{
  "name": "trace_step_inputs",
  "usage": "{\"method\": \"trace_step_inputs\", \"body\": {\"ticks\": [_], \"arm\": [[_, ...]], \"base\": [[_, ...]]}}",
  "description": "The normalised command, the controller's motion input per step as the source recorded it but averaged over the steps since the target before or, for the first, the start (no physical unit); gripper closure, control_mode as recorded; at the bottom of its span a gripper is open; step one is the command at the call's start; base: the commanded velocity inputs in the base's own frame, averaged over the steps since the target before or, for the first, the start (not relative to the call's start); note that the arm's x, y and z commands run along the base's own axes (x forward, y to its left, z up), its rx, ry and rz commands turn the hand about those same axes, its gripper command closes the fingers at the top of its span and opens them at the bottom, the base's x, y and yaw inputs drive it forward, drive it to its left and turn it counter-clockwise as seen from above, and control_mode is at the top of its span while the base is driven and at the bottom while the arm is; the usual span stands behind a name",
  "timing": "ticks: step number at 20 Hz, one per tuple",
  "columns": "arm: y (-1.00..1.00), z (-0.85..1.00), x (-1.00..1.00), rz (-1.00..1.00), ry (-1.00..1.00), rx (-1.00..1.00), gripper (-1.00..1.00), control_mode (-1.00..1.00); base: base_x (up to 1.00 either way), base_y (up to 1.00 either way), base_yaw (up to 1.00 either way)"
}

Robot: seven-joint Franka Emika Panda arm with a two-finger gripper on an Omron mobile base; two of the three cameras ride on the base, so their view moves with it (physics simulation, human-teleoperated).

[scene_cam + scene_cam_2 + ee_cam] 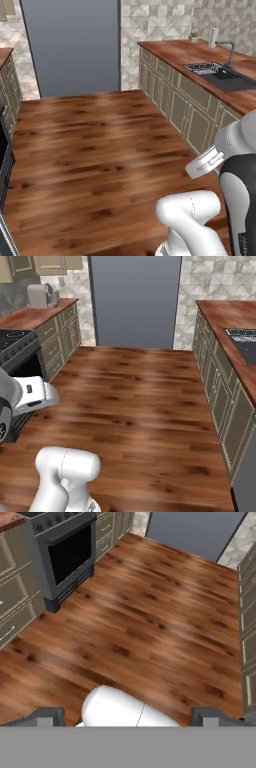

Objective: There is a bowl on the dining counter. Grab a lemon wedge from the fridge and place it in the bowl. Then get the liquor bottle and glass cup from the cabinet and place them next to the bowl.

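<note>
In the hand view the oven (70, 554) stands at the left, wood floor (150, 627) in the middle, and the grey door (195, 529) far off at the top right. The gripper (128, 716) has its jaws spread wide over bare floor, pinching nothing.

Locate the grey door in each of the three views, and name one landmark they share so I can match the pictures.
Left base view: the door stands top centre-left, at the far end of the floor.
Right base view: it stands top centre, between the two counter runs.
Hand view: it sits at the top right edge.
Shared landmark: the wood plank floor leading up to the door.
</note>
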Motion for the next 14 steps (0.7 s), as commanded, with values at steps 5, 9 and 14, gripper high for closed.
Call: {"method": "trace_step_inputs", "body": {"ticks": [5,9,14], "arm": [[0.0,0.0,0.0,0.0,0.0,0.0,-1.0,1.0],[0.0,0.0,0.0,0.0,0.0,0.0,-1.0,1.0],[0.0,0.0,0.0,0.0,0.0,0.0,-1.0,1.0]], "base": [[1.0,0.0,0.01],[1.0,0.0,0.01],[1.0,0.0,0.03]]}}
